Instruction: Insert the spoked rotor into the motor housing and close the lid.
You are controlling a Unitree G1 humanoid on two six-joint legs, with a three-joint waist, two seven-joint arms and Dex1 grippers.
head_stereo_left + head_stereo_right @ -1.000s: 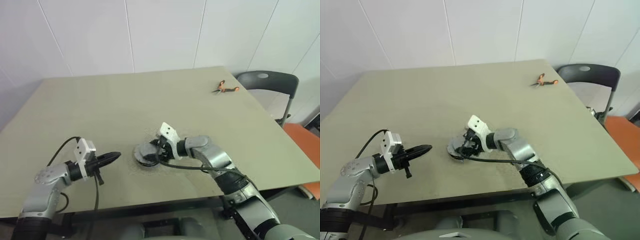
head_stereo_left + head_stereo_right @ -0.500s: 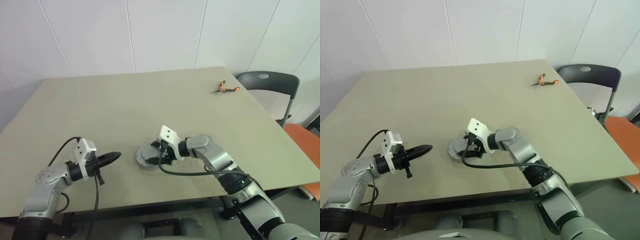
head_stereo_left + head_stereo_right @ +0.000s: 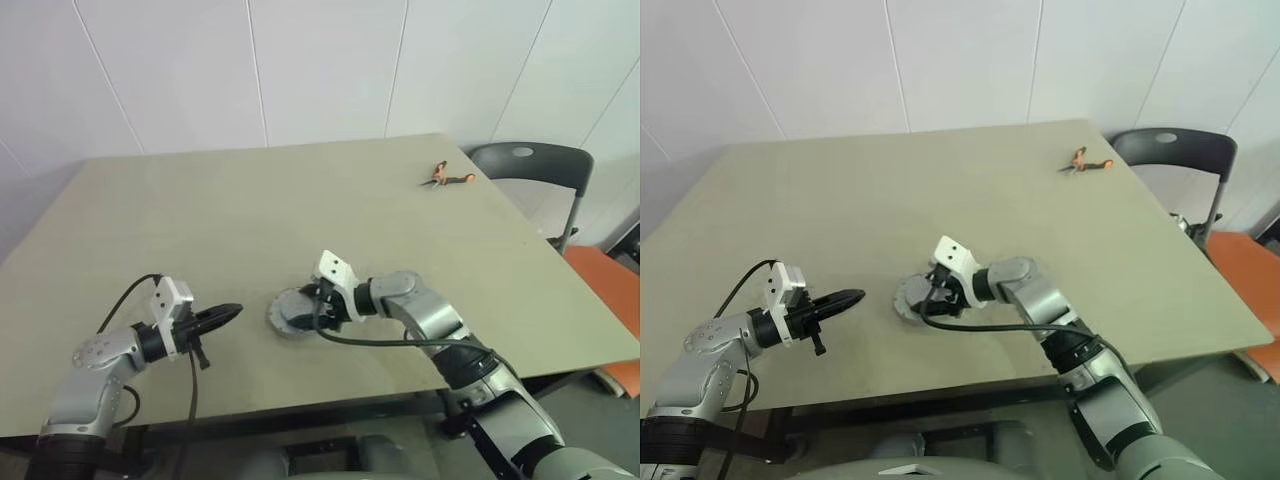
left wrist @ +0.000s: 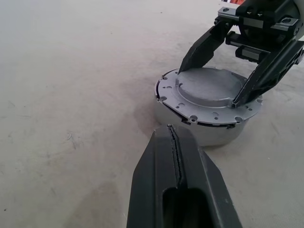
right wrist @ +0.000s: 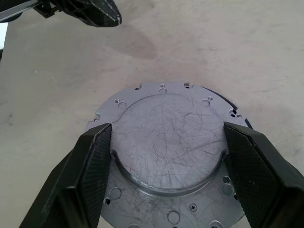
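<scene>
The lid (image 5: 166, 118), a grey disc with a raised scratched centre and a holed flange, lies on top of the squat silver motor housing (image 4: 209, 135) at the table's front middle. My right gripper (image 3: 312, 308) reaches in from the right, and its fingers (image 5: 97, 152) are shut on either side of the lid's raised centre. A thin dark seam shows between the flange and the housing wall. My left gripper (image 3: 232, 312) hovers a short way left of the housing, shut and empty, pointing at it. The spoked rotor is hidden.
Orange-handled pliers (image 3: 448, 178) lie at the table's far right corner. A dark chair (image 3: 525, 165) stands behind that corner, and an orange seat (image 3: 610, 275) is off the right edge. The table's front edge (image 3: 300, 405) runs close below both arms.
My right gripper has turned slightly on the lid, and the lid now sits flatter on the housing. My left arm has not moved.
</scene>
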